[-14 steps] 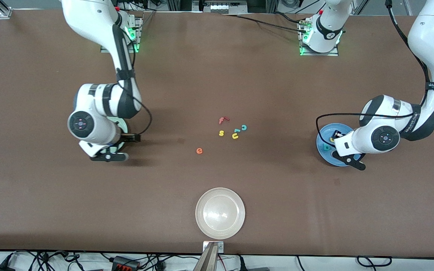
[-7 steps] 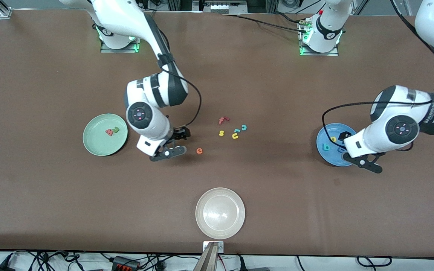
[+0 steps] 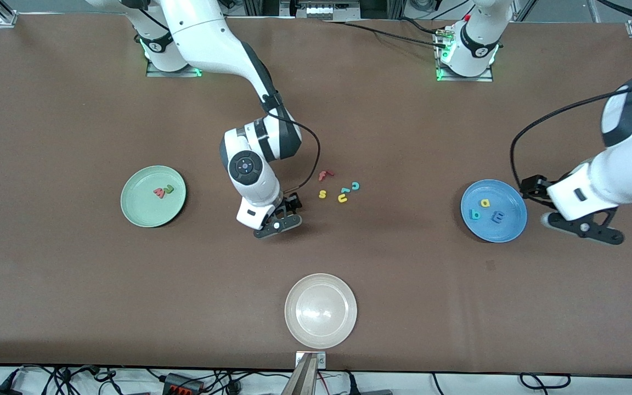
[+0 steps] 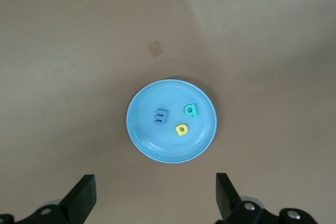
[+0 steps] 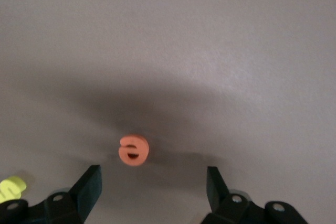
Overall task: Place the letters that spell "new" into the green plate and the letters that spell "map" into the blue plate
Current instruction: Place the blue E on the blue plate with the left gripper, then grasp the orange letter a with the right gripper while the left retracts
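The green plate (image 3: 139, 209) holds the pink-red w (image 3: 159, 192) and the olive n (image 3: 169, 189). My right gripper (image 3: 278, 222) hangs low over the table beside the loose letters and hides the orange e from the front camera. In the right wrist view the orange e (image 5: 134, 150) lies flat just ahead of the open right gripper (image 5: 152, 190). The blue plate (image 3: 508, 227) holds the yellow a (image 3: 485, 202), teal b (image 3: 474, 214) and blue m (image 3: 497, 217). My left gripper (image 3: 585, 229) is open and empty, past the blue plate (image 4: 149, 142) toward the left arm's end.
A red f (image 3: 324, 175), a yellow s (image 3: 322, 193), a yellow u (image 3: 342, 198) and a teal c (image 3: 355, 185) lie together mid-table. A whitish-beige plate (image 3: 321, 310) sits near the table's front edge. A yellow letter (image 5: 10, 187) shows beside the right gripper's finger.
The right arm swung from the green plate to above the orange e. The left gripper opened over the blue plate, left the blue m in it, and drew back toward its own end.
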